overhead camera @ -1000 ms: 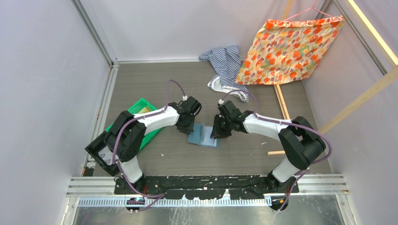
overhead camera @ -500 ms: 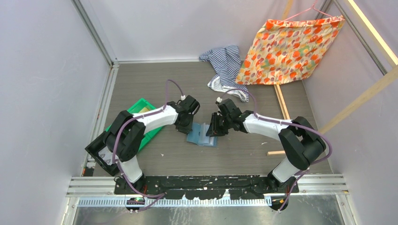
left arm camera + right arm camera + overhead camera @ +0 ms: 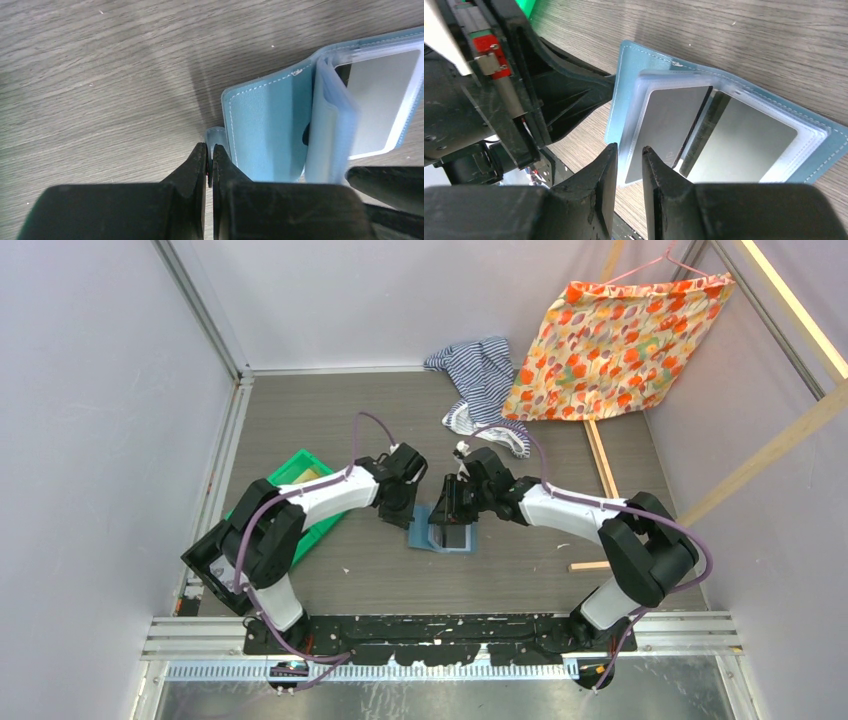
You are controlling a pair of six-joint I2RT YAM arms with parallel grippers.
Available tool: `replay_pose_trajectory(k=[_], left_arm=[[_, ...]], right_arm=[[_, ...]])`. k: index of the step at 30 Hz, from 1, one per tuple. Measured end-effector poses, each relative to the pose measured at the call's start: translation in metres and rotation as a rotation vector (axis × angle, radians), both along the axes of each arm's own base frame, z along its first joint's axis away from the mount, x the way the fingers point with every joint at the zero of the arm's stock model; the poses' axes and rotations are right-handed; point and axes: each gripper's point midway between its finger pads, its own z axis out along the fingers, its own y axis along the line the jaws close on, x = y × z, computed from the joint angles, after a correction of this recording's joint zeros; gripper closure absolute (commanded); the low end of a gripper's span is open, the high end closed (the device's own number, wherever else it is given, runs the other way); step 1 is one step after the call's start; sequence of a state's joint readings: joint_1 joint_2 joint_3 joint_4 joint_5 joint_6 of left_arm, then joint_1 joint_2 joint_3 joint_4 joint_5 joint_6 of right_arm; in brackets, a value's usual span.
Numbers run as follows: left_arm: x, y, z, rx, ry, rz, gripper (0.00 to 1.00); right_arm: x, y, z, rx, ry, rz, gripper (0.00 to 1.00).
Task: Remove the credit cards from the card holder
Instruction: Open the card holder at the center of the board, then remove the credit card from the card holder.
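The slate-blue card holder [image 3: 422,532] lies open on the table between both arms. My left gripper [image 3: 210,150] is shut on the small tab at the holder's [image 3: 265,130] left edge; from above that gripper [image 3: 405,516] is at the holder's left side. My right gripper [image 3: 629,149] stands narrowly open over the near edge of the clear sleeves, with nothing pinched between its tips. Two grey credit cards [image 3: 671,125] [image 3: 744,145] show inside the sleeves of the holder [image 3: 624,100]. One card [image 3: 375,100] also shows in the left wrist view.
A green bin [image 3: 300,480] sits under the left arm. A striped cloth [image 3: 480,380] and a flowered cloth [image 3: 620,340] lie at the back. Wooden sticks [image 3: 600,460] run along the right side of the table.
My right gripper has moved left onto the holder, one of whose sleeves now stands half-turned with a dark card showing. The left gripper has stayed shut on the tab.
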State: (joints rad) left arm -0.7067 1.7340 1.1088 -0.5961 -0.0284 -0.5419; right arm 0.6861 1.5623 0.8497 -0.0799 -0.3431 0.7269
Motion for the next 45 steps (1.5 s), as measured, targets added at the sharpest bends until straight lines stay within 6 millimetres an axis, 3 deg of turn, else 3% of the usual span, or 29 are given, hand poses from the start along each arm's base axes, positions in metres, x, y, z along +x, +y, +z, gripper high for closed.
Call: replay_pose_trajectory(k=[3, 6, 18, 23, 26, 29, 34, 45], left_arm=[[0.001, -0.001, 0.01, -0.018, -0.016, 0.001, 0.83], [0.005, -0.001, 0.026, -0.033, -0.04, 0.008, 0.79], [0.021, 0.03, 0.106, -0.122, -0.212, 0.122, 0.81], [0.013, 0.003, 0.128, -0.322, -0.216, 0.097, 0.8], [0.005, -0.019, 0.119, -0.434, -0.155, 0.07, 0.76], [0.0, -0.033, 0.095, -0.491, -0.08, 0.061, 0.74], [-0.005, -0.041, 0.061, -0.493, 0.016, 0.069, 0.68], [-0.012, -0.048, 0.028, -0.527, 0.08, 0.076, 0.66]], right_arm=[[0.0, 0.002, 0.001, 0.007, -0.001, 0.003, 0.7], [-0.001, 0.002, 0.001, 0.008, 0.002, 0.006, 0.7], [0.002, 0.003, -0.011, -0.028, 0.019, 0.003, 0.7], [0.01, -0.005, -0.002, -0.04, -0.015, -0.031, 0.7], [0.016, -0.012, 0.0, -0.032, -0.021, -0.059, 0.7], [0.017, -0.023, -0.01, -0.036, 0.011, -0.1, 0.7], [0.014, -0.035, -0.022, -0.051, 0.057, -0.142, 0.69], [0.018, -0.026, -0.018, 0.016, 0.074, -0.167, 0.69]])
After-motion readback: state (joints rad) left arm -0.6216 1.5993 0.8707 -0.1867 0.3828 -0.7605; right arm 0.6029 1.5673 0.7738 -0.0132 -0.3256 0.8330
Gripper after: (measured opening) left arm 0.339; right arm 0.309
